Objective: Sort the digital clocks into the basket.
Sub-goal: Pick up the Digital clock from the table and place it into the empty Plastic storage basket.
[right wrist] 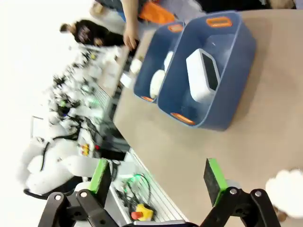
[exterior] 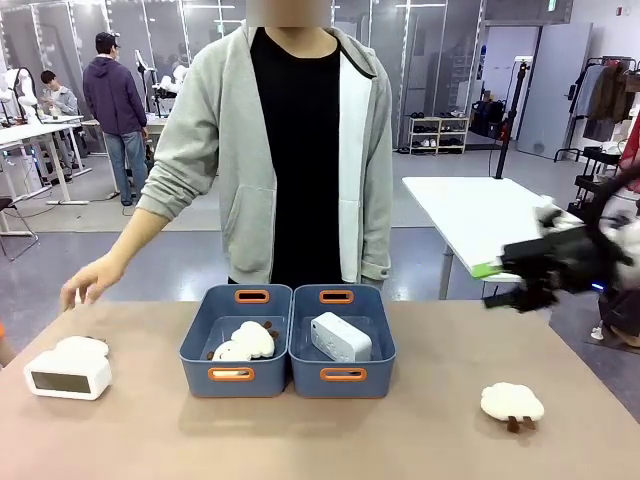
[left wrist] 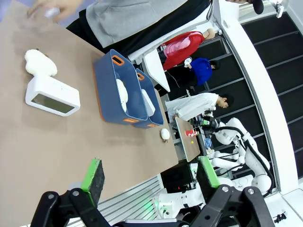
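Left tool (left wrist: 150, 170): spread wide, empty, high over the near left of the bench (exterior: 150, 430). Ahead of it, far left: loose clock (exterior: 68, 375) standing on the bench, well apart from the bins, with a toy sheep (exterior: 82, 347) tucked right behind it (touching or nearly so, hard to call). Above that, person's hand (exterior: 85, 280) hovering at the far edge. Centre: left bin (exterior: 200, 350) with sheep toys (exterior: 245, 342) inside, then right bin (exterior: 380, 350) pressed against it, holding the other clock (exterior: 340, 337) on its side. Farther right, lone sheep (exterior: 512, 402) on the bench. Right tool (right wrist: 156, 172) up beyond the right edge, likewise spread wide, pinching nothing.

Likely trouble:
- Pads closing on the loose clock and snagging the sheep behind it, with plush dragged along to the bin.
- Smooth rounded case, so a shallow pinch apt to slip on the lift.
- Twin bins side by side, so a small aiming error enough to land the clock among the sheep.
- Hand close by, hence some risk of a bump on the way in.

From the left wrist: loose clock's dark face in full, sheep at its far end, plainer than from the front. From the right wrist: dark display of the clock in the bin, where the front camera gives mostly white casing.
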